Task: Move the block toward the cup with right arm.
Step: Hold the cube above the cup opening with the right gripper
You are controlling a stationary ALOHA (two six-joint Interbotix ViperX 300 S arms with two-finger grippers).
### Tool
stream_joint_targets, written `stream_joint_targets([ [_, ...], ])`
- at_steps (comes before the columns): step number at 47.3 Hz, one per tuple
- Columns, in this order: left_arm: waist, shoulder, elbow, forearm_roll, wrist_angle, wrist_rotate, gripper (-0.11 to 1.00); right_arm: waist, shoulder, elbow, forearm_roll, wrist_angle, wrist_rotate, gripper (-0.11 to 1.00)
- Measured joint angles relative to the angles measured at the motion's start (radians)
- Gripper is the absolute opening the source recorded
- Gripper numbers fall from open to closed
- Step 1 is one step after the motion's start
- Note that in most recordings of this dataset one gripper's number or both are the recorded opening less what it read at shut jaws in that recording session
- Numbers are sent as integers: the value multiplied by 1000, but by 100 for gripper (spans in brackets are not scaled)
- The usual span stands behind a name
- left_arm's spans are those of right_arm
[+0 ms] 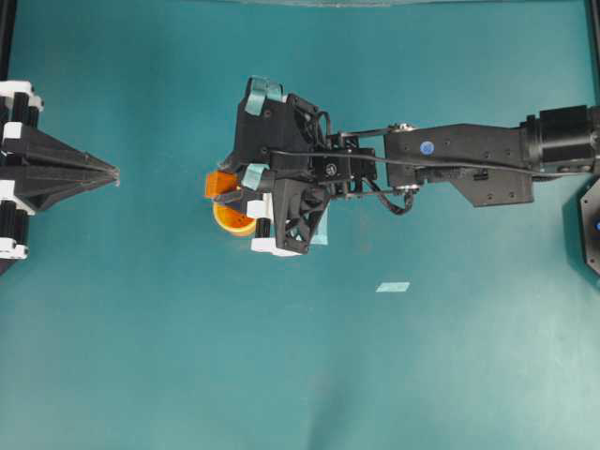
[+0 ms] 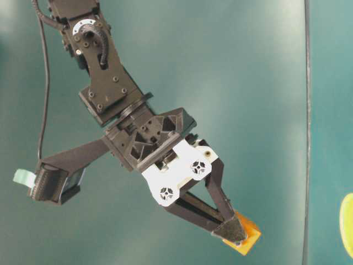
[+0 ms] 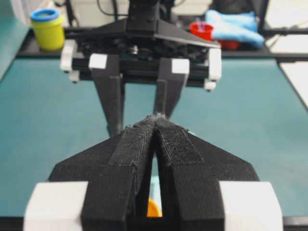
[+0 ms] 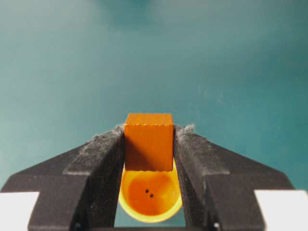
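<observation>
A small orange block [image 4: 149, 142] is pinched between the black pads of my right gripper [image 4: 149, 137], which is shut on it. Directly under it stands the yellow-orange cup [image 4: 150, 195], its darker inside showing below the block. From overhead the block [image 1: 220, 184] pokes out at the left end of the right gripper [image 1: 225, 185], and the cup [image 1: 232, 221] lies partly hidden under the wrist. The table-level view shows the block [image 2: 245, 236] held off the surface. My left gripper [image 1: 114, 173] rests at the far left, its fingers [image 3: 139, 144] pressed together, holding nothing.
A pale tape piece [image 1: 393, 287] lies on the teal mat right of centre. Beyond the table's far edge stand a yellow jar with a blue lid [image 3: 47, 28], a red cup [image 3: 202, 30] and a blue cloth [image 3: 236, 24].
</observation>
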Motion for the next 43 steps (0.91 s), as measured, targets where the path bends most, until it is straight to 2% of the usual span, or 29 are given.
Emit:
stream_joint_targets([
  [43,0,0,0,0,0,0,0,-2,-2,2,-18,29,0,39],
])
